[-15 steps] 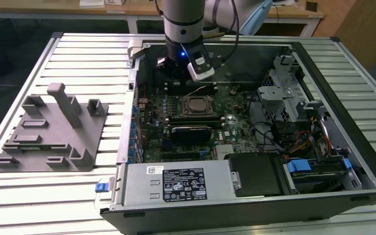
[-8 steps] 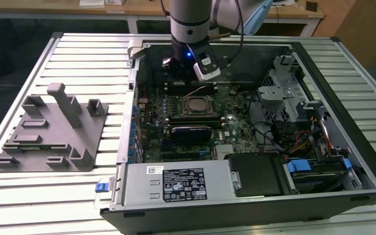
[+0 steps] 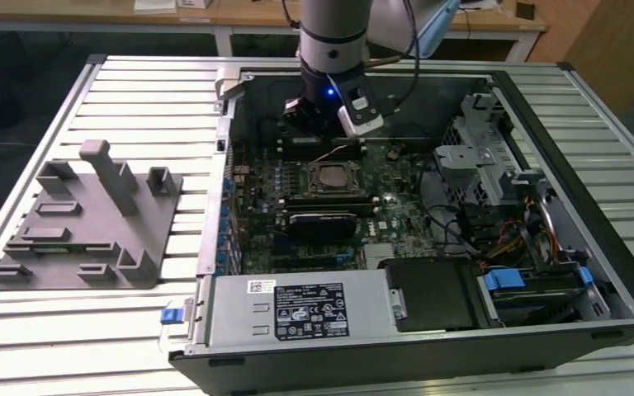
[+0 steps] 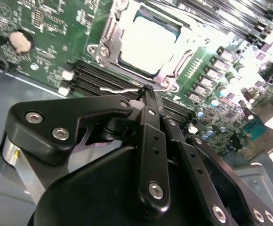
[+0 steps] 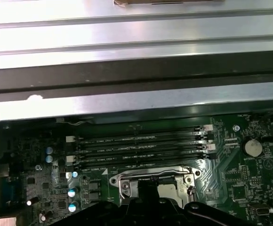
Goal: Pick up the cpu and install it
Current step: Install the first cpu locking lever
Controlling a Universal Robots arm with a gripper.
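End effector [image 4: 148, 92] hangs inside the case [image 3: 581, 247], fingers pinched together on nothing, just beside the socket [image 3: 329, 176] where the cpu [image 4: 148, 44] sits.

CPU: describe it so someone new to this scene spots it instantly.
Look inside the open computer case at the green motherboard. Near its middle, a metal-framed socket holds the cpu, with the gripper close beside it. It is the pale, flat, square metal plate; the neighbouring memory slots are long and dark.

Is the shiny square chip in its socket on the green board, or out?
In. The small flat silver-white square cpu lies level inside the metal-framed socket on the green motherboard, with nothing gripping it.
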